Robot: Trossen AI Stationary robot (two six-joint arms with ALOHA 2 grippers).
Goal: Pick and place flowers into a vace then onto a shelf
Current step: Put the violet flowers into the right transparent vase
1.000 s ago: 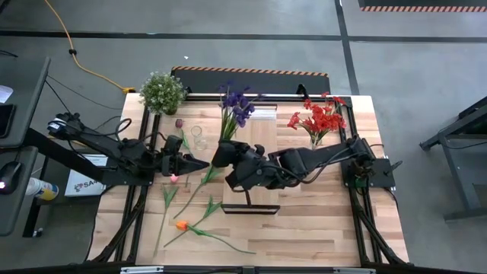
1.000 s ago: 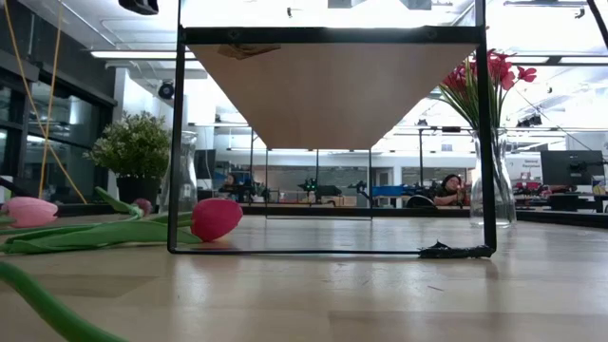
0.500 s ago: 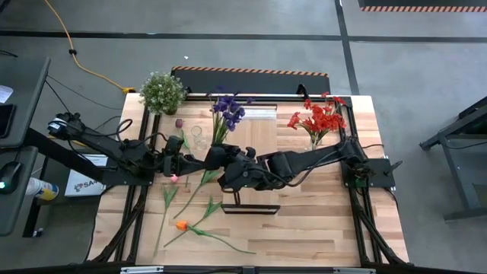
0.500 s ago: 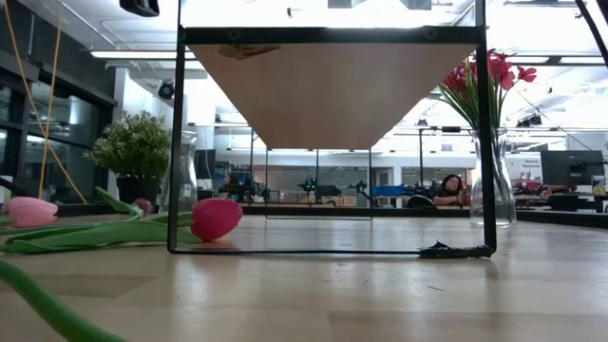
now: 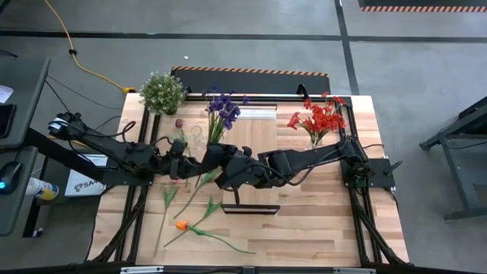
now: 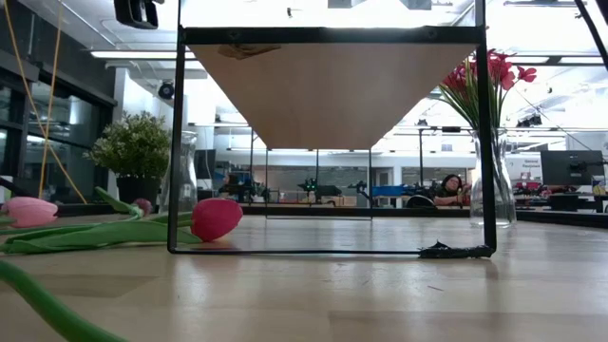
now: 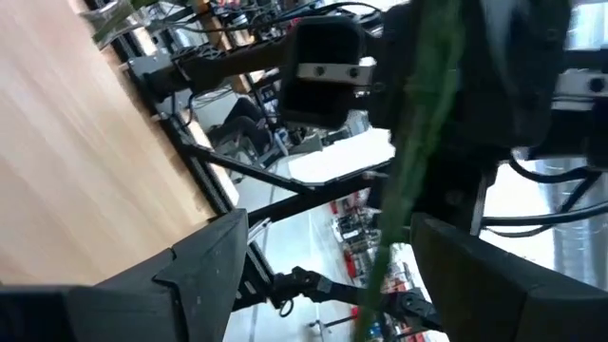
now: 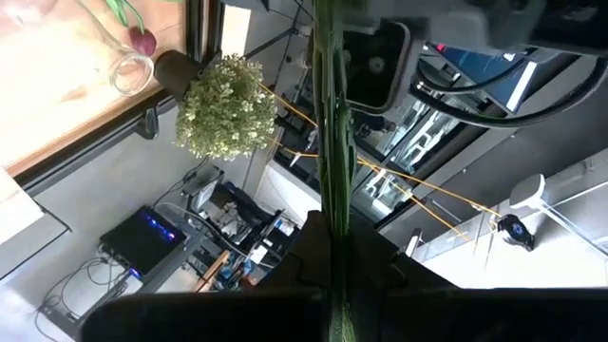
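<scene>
Purple flowers carried left since a second ago.
Your right end effector stays clamped on their stems; left end effector gapes wide beside it.

Grey concrete floor with dark seams; yellow cable trailing across it; hazard-striped strip at far edge; dark desk alongside; ceiling strip lights; tall windows; seated person at distant workstations

Purple flowers + right arm, further left.
</scene>
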